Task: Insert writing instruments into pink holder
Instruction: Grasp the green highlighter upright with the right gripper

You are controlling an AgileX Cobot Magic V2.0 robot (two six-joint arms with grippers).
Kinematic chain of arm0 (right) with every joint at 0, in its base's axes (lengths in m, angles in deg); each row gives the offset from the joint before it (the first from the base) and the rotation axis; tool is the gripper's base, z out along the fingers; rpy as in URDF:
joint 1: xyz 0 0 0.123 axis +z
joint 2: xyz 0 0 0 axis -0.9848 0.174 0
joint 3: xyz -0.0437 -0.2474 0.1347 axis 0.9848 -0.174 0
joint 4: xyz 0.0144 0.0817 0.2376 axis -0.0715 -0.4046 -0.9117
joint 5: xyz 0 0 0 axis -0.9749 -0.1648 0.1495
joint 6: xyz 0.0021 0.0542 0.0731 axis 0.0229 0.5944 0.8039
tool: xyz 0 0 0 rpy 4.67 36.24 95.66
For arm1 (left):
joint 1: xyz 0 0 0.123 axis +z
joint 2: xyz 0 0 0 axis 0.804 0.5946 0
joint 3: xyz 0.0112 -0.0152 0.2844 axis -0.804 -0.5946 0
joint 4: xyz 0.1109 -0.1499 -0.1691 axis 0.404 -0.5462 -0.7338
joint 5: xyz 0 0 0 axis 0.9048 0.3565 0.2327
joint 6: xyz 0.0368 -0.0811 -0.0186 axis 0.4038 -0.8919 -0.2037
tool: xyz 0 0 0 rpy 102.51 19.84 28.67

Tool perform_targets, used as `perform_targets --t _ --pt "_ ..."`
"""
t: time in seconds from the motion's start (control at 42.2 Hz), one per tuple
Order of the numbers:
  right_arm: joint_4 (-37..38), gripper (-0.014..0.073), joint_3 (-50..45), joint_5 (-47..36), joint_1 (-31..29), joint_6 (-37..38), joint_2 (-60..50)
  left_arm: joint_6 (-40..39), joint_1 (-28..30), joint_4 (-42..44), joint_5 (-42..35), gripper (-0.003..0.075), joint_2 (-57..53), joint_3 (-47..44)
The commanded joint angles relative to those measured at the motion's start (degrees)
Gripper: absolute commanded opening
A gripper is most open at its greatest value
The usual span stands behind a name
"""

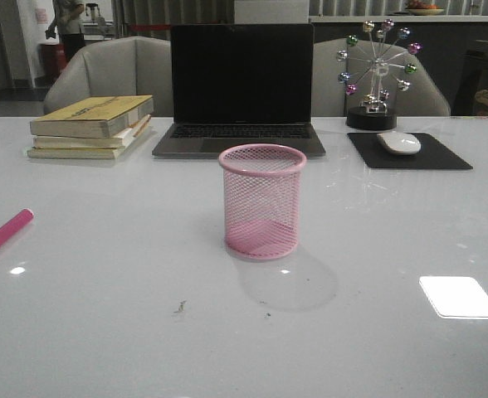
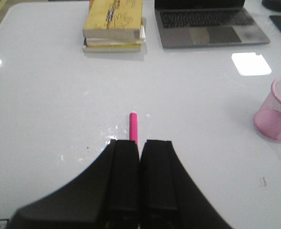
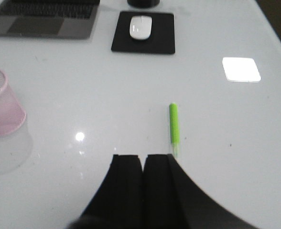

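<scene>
Front view crops pink pen (image 1: 5, 234); green pen (image 3: 174, 125) unseen there.

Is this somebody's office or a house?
Probably an office desk: a laptop, a mouse on its pad, stacked books, and a pink holder for pens.

The pink mesh holder (image 1: 262, 201) stood upright and empty mid-table. A pink pen (image 1: 4, 233) lay flat far to its left (partly cut off), while the lime green one (image 3: 174, 128) lay flat, well to its right.

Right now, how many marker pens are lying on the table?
2: the pink pen at the table's left edge, the green pen beside the right gripper. None in the pink holder.
</scene>
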Motion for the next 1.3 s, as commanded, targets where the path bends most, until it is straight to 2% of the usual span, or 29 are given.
perform_targets --t 0.0,0.118,0.189,0.26,0.355,0.45,0.663,0.805,0.947,1.278 --pt "0.77 0.0058 -0.21 -3.38 -0.2 -0.28 2.55 -0.05 -0.01 -0.62 -3.31 0.0091 2.39 0.74" --pt "0.72 0.0061 -1.7 -2.46 -0.2 -0.28 4.79 -0.05 -0.01 -0.62 -4.18 0.0094 4.18 -0.23" --pt "0.72 0.0106 -1.85 -2.2 -0.2 -0.28 6.32 -0.05 -0.24 -1.13 -5.25 0.0147 4.62 -0.87" --pt "0.72 0.0227 -1.85 -2.56 -0.2 -0.28 7.89 0.17 -1.58 -1.5 -6.25 0.0276 4.62 -1.4" --pt "1.04 0.0418 -1.85 -3.89 -0.2 -0.28 10.36 1.52 -5.68 -1.5 -6.57 0.0493 4.62 -1.63" --pt "1.04 0.0487 -1.41 -4.68 -0.78 0.0 14.03 2.14 -11.13 -1.5 -6.92 0.0578 4.62 -1.77" --pt "0.98 0.0488 3.79 -4.62 -6.03 -0.01 27.77 3.15 -22.74 -1.5 -6.92 0.0533 4.62 -1.77" --pt "0.98 0.0488 9.65 -4.1 -9.58 -0.01 38.94 3.15 -27.89 -1.5 -6.92 0.0502 4.62 -1.77" --pt "0.57 0.0488 16.77 -2.68 -10.29 -0.46 49.92 3.15 -29.97 -1.5 -6.92 0.0471 4.62 -1.77" --pt "0.44 0.0488 33.13 1.82 -10.29 -2.2 71.78 3.15 -30.19 -1.59 -6.97 0.0411 4.62 -1.77"
